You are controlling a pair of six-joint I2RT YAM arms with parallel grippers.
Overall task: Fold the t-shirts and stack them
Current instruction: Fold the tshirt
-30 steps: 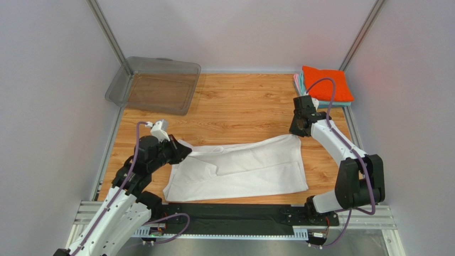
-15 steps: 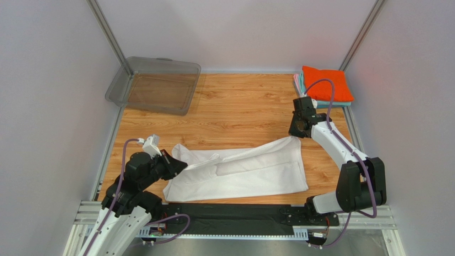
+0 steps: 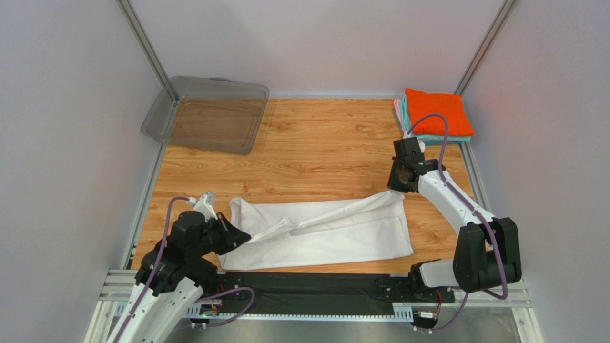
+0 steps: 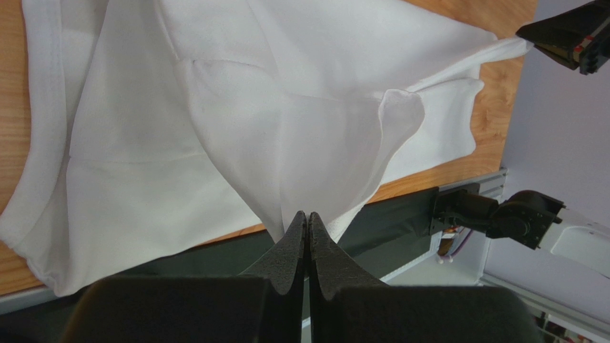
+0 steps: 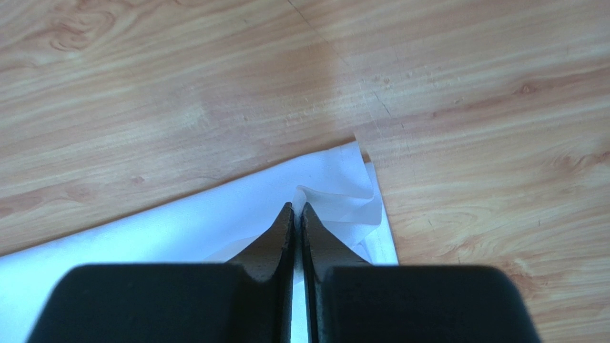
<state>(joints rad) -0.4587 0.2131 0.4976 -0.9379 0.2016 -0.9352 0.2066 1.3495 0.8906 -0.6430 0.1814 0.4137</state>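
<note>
The white t-shirt lies spread across the near half of the wooden table. My left gripper is shut on the shirt's left end, and its wrist view shows the cloth pinched between the fingertips and lifted. My right gripper is shut on the shirt's far right corner, seen in its wrist view. A stack of folded shirts, orange on top with teal and pink edges below, sits in the far right corner.
A clear grey plastic bin leans in the far left corner. Bare wood table runs between the bin, the stack and the shirt. A black rail lines the near edge.
My left gripper has pulled the shirt's left end toward the near edge. My right gripper has moved slightly nearer with its corner. The shirt's far edge now lies lower and folded over.
</note>
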